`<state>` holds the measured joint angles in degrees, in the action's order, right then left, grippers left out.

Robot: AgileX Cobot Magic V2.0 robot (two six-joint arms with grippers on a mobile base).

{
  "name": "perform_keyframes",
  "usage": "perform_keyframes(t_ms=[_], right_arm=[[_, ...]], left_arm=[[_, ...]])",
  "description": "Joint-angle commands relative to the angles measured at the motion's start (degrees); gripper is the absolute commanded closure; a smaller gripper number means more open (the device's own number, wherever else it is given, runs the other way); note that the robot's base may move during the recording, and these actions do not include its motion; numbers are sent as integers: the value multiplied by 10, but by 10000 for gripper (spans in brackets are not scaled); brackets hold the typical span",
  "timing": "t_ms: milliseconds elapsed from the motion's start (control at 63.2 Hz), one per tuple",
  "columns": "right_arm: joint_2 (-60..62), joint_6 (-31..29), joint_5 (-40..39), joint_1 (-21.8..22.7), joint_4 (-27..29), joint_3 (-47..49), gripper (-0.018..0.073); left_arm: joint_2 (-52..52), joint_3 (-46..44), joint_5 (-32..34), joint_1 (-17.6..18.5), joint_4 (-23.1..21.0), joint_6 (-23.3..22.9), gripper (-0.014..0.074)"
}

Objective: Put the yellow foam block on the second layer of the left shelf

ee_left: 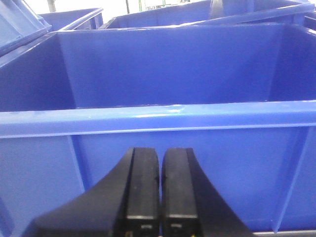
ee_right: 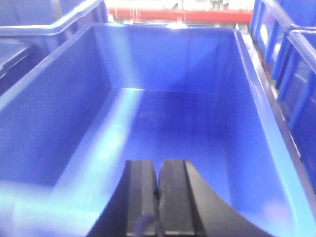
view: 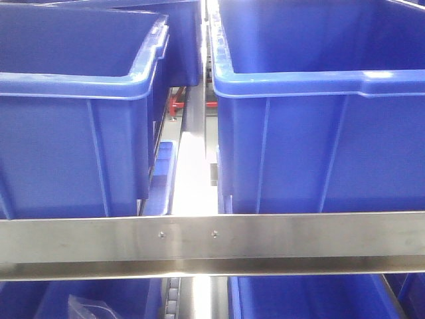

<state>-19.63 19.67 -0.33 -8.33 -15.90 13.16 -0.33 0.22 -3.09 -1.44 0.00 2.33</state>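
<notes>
On the shelf, 2 blue bins (view: 86, 113) sit behind a steel rail (view: 212, 242). Left gripper (ee_left: 160, 197) and right gripper (ee_right: 158, 197), at 6 o'clock in the wrist views, are clenched empty. The yellow foam block is not visible.

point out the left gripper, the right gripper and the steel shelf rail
left gripper (ee_left: 160, 185): left wrist view, seam between shut fingers
right gripper (ee_right: 158, 190): right wrist view, seam between shut fingers
steel shelf rail (view: 279, 238): front view, flat face

Left hand (ee_left: 161, 197) and right hand (ee_right: 158, 197) both closed, empty.
</notes>
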Motion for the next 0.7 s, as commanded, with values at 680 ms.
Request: perform_keyframes(t_ms=[680], right_arm=[[89,-63,-13,1,-1,-46,504]], left_arm=[[-10,16,47,0,-3,-2,472]])
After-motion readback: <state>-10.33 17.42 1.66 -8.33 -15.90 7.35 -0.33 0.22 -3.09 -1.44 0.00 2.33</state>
